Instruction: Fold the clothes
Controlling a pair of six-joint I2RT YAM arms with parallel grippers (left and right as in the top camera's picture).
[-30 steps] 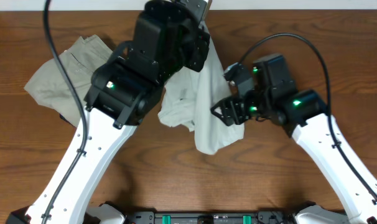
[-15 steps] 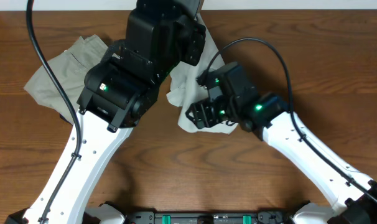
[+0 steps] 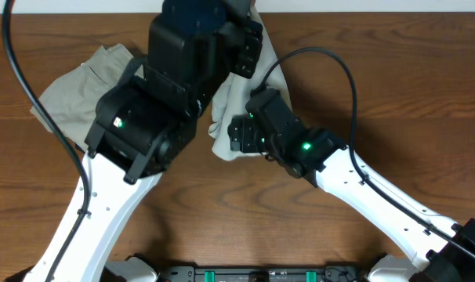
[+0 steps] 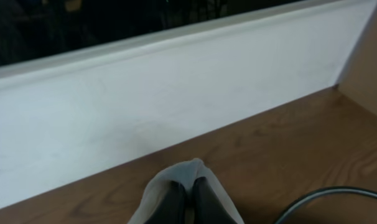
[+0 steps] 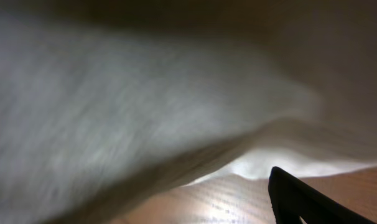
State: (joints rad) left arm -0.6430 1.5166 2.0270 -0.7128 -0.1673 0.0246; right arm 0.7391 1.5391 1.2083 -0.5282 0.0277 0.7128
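The clothes, a pale off-white T-shirt (image 3: 230, 106), hang bunched from the back of the table down to a crumpled lower end at the centre. My left gripper (image 4: 188, 188) is shut on a peak of this fabric (image 4: 176, 174), lifted above the wood near the white wall. My right gripper (image 3: 236, 139) is at the shirt's lower end, pointing left. In the right wrist view the blurred shirt (image 5: 132, 93) fills most of the frame. One dark finger (image 5: 300, 199) shows at the lower right, apart from the cloth; the jaws stand open with bare wood between.
Khaki-olive trousers (image 3: 77, 94) lie crumpled at the back left, partly under my left arm. A white wall (image 4: 145, 93) runs along the table's far edge. A black cable (image 3: 331, 66) arcs over the right arm.
My right arm has swung left and forward, from the shirt's right side to its lower end. The hanging shirt has drawn in and bunched leftward. The left arm shifted slightly left.
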